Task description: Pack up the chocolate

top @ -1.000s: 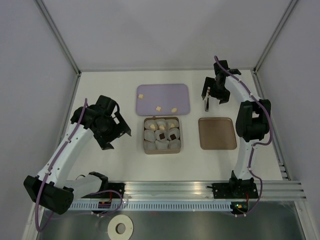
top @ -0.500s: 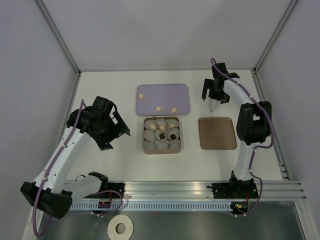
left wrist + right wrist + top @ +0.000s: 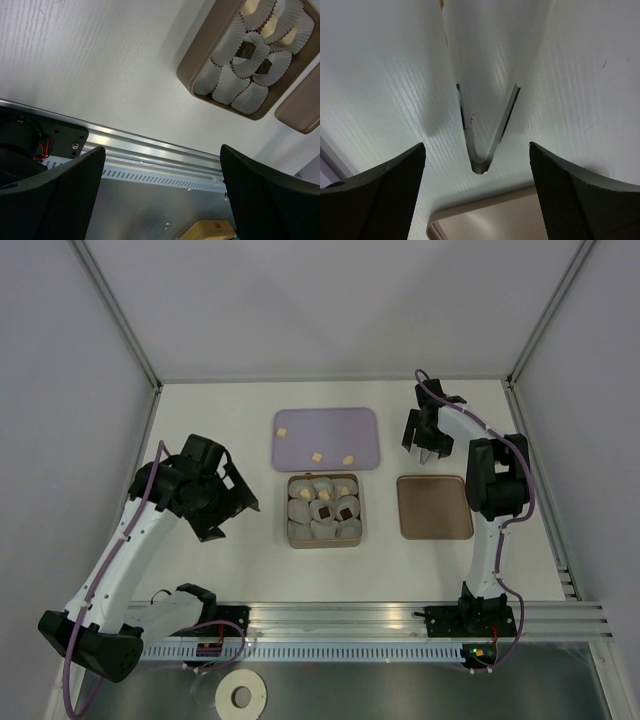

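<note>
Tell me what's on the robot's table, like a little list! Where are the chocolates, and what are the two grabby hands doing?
Tray: purple tray with three pale chocolate pieces lying loose on it
Box: brown box filled with white paper cups
Packed: three pale pieces and two dark pieces in cups; the other cups look empty
Lid: flat brown lid, right of the box, not touching it
Left gripper: open, holding nothing, left of the box
Right gripper: open, above a V-shaped metal tool on the table
</note>
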You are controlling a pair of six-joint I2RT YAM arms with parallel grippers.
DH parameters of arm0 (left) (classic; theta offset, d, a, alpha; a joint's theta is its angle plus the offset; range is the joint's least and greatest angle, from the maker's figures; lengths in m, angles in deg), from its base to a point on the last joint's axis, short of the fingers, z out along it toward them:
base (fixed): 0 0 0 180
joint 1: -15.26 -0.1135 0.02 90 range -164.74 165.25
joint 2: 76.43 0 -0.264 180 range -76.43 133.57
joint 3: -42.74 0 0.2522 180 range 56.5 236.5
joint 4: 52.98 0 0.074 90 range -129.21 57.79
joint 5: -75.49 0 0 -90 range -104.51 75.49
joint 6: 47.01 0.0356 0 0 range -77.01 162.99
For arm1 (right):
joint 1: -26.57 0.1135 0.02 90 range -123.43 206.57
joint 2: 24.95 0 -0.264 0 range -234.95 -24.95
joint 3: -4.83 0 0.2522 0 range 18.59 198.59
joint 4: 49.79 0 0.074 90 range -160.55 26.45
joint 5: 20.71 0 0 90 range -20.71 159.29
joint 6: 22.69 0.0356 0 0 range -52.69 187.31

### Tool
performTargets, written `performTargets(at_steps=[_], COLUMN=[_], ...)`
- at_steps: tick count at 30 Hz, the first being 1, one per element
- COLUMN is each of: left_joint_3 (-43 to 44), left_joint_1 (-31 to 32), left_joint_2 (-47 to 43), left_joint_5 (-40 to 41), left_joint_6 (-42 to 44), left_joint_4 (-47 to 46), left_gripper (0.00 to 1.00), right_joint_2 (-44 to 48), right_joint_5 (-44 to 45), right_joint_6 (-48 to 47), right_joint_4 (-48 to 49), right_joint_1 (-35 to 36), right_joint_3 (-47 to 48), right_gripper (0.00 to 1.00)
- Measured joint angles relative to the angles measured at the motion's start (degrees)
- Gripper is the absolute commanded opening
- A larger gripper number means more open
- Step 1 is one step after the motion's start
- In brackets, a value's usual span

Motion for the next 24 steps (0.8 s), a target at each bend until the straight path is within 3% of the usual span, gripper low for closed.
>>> performTargets(at_steps=[5,10,13,17,24], left_joint_3=[0.3,2.2,2.6,3.1,3.5], left_joint_1=[0.0,0.0,0.0,0.0,0.0], left_joint_2=[0.0,0.2,0.7,1.5,1.6], left_joint_5=[0.1,1.1,1.5,1.8,1.9], left_joint_6=[0.0,0.0,0.3,0.9,1.4], left_joint_4=[0.1,0.2,0.2,0.2,0.2], left_gripper=[1.00,1.00,1.00,1.00,1.00], right_joint_2=[-1.5,-4.0,-4.5,-4.6,0.5], right_joint_5=[1.5,1.8,1.9,2.0,-3.5], right_joint_6=[1.7,3.4,3.5,3.2,-0.7], right_joint_4=[2.4,4.7,6.2,6.9,4.6], right_joint_1=[-0.3,-1.4,-2.0,-2.3,-2.2], right_joint_3=[-0.1,1.9,2.4,2.4,-2.3], right_gripper=[0.78,0.76,0.67,0.42,0.40])
